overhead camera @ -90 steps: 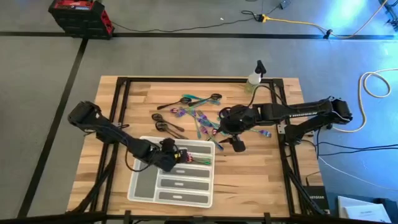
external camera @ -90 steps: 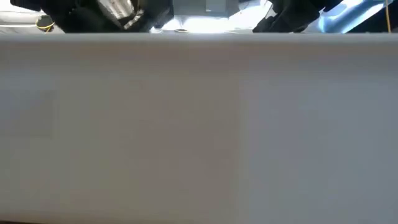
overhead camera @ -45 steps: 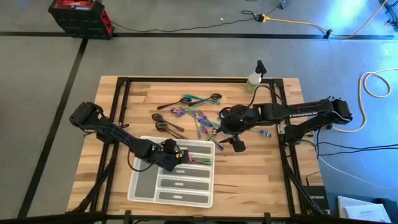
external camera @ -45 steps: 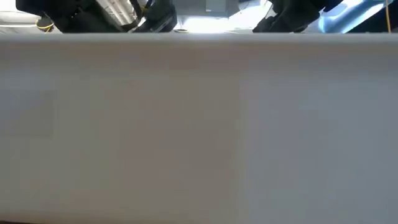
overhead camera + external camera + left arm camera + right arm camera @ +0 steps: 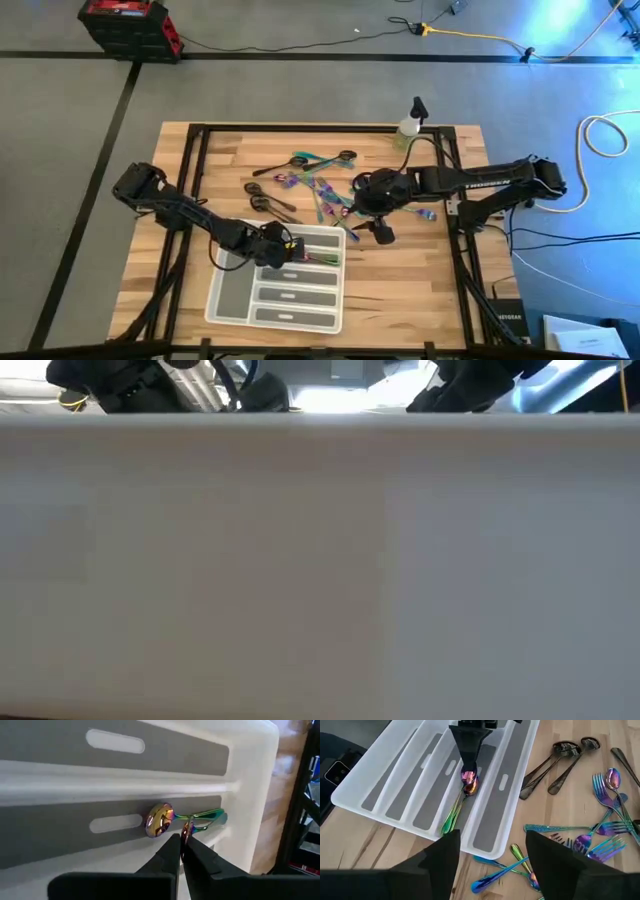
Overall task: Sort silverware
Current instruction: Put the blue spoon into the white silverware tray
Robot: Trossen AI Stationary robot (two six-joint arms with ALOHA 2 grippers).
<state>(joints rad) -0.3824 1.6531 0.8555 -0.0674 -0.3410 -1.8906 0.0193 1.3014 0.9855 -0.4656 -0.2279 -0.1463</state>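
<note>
**Spoon going into the tray**

The left gripper hung over the white tray, near the bench's front-left corner, its fingers pinched on an iridescent spoon above one compartment, probably the placing step. Next it had to lower and let go (without nudging the divider wall). Loose silverware lay mid-bench toward the back edge. The right gripper waited beside that pile, spread wide and holding nothing.

Even, soft daylight fills the high view, with bluish glare on the floor beyond the table's far right corner, while the low view is a pale, featureless blur and glare glints on the iridescent spoon.
</note>
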